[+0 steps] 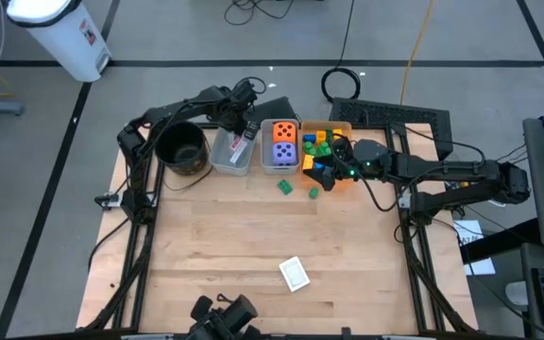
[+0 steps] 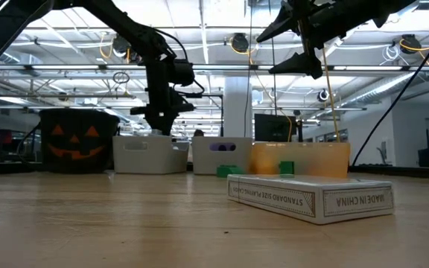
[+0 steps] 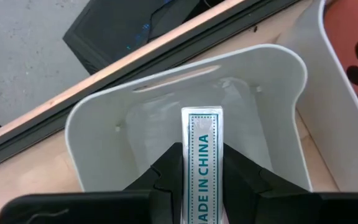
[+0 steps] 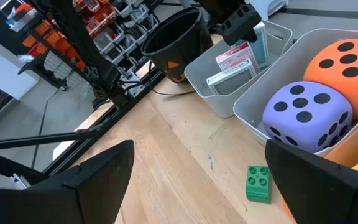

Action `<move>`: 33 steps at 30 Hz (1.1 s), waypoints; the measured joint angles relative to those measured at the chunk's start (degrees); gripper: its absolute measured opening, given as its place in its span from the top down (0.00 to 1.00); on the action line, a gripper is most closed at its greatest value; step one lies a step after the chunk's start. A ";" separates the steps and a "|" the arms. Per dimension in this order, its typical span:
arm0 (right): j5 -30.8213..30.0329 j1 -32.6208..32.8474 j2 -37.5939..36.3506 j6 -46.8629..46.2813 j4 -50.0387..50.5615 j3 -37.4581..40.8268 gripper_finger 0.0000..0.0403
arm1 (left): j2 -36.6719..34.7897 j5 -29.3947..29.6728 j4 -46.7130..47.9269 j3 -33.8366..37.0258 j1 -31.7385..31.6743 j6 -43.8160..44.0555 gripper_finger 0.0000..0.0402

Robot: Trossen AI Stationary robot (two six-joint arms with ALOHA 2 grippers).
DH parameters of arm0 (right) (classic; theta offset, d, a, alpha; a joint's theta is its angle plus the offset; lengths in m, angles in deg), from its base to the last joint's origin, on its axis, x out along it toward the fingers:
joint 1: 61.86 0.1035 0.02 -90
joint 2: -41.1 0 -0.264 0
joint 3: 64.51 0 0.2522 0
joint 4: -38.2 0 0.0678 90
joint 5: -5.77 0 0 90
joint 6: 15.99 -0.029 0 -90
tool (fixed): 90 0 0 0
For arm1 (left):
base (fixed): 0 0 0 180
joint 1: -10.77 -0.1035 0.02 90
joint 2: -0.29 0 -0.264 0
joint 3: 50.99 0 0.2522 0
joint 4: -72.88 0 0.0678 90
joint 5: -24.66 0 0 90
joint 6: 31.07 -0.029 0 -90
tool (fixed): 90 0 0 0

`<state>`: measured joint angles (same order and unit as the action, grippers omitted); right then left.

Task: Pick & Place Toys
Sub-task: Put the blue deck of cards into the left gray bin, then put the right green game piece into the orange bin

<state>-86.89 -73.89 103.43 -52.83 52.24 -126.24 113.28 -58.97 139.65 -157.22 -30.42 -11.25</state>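
Above the grey bin (image 3: 278, 81), our left tool (image 3: 202, 180) pinches a white, teal-edged card box (image 3: 202, 155) reading "MADE IN CHINA"; another box (image 2: 309, 195) lies on the counter (image 1: 225, 246). Our right tool (image 4: 197, 168) gapes empty.

The dark left gripper (image 1: 241, 127) hangs just left of centre, jaws clamped. The dark right gripper (image 1: 333, 159) reaches in from the right, jaws spread wide.

Foam dice (image 1: 284, 144): two; bins (image 1: 230, 156): three; pot (image 1: 179, 148): one; loose green blocks (image 1: 284, 187): two
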 joint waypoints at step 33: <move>0.00 0.02 0.00 -0.22 0.00 -0.02 0.11 | -9.86 -4.29 -0.47 0.00 -2.38 -2.96 0.48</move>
<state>-86.89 -73.87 103.43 -53.04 52.24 -126.26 103.41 -63.26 139.18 -157.22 -32.80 -14.21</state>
